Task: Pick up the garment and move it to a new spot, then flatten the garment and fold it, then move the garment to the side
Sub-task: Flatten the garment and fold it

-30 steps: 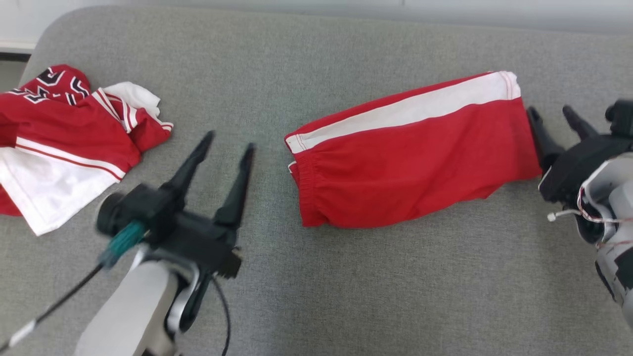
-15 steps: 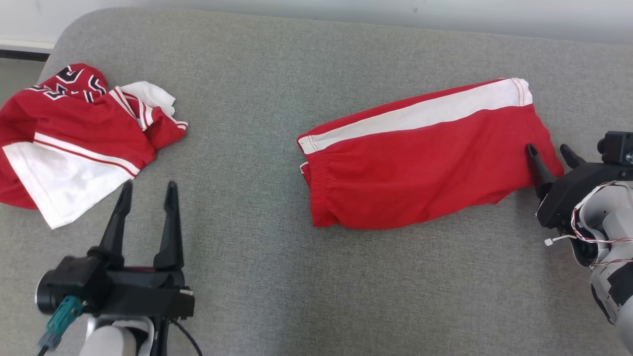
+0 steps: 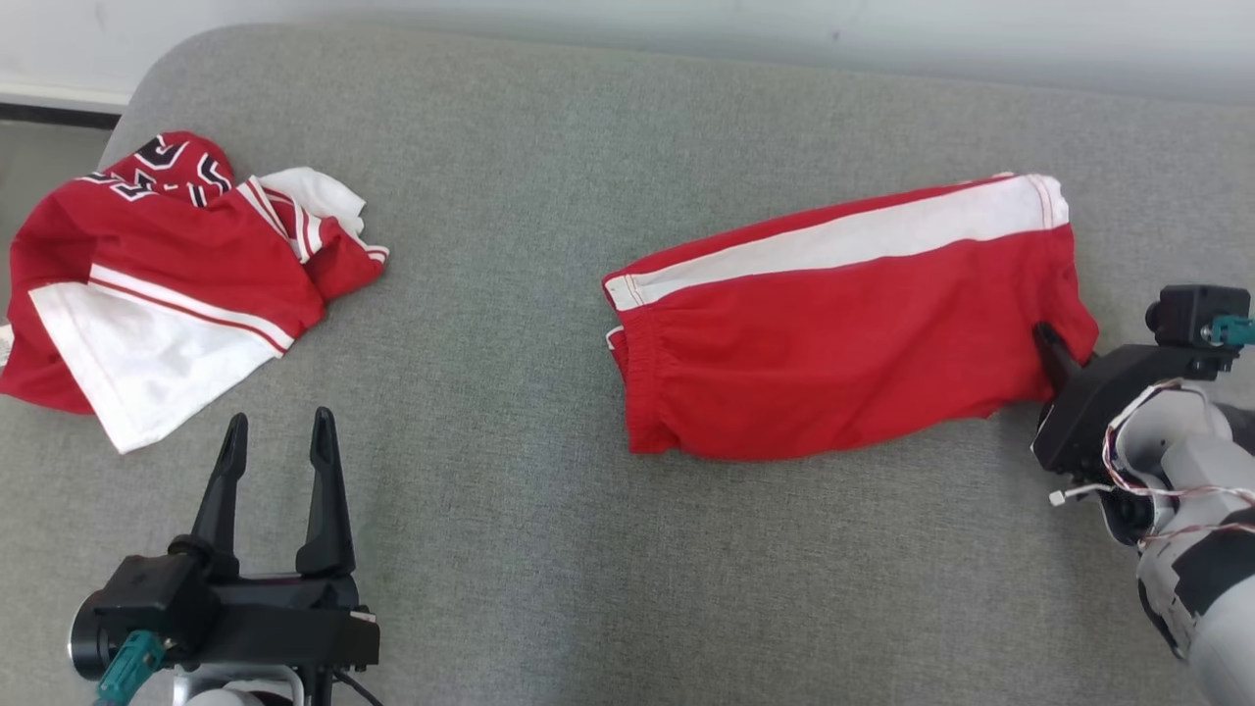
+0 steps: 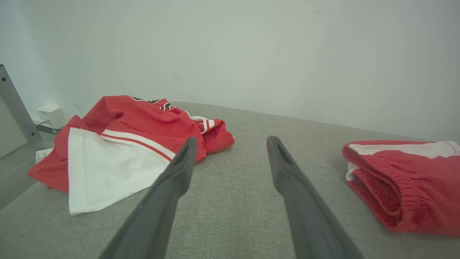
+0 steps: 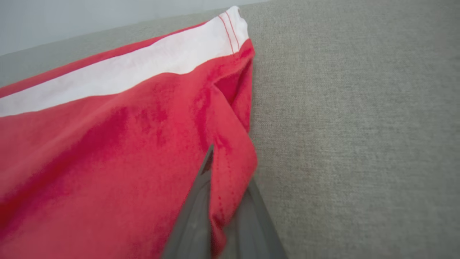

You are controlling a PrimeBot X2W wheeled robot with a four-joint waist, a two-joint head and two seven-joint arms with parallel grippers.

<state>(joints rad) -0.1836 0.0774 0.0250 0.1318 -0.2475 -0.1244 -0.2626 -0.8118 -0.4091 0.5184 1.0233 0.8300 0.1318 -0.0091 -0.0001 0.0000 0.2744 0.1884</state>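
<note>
R gripper (image 3: 1051, 343) was pinching the folded red shorts (image 3: 843, 333) by the hem toward the right edge of the cushion (image 3: 549, 226), L gripper (image 3: 279, 436) jaws spread & idle, so prob the move-aside step, next needed a slide w/o unfolding.

Black left tool (image 3: 278, 420), 2 tapered fingers (image 3: 324, 490)

Red shorts (image 3: 843, 373) are banded by one white stripe; the jersey (image 3: 176, 265) is seen red, white-panelled, black-lettered; the cushion (image 3: 549, 569) is shown plain grey.
</note>
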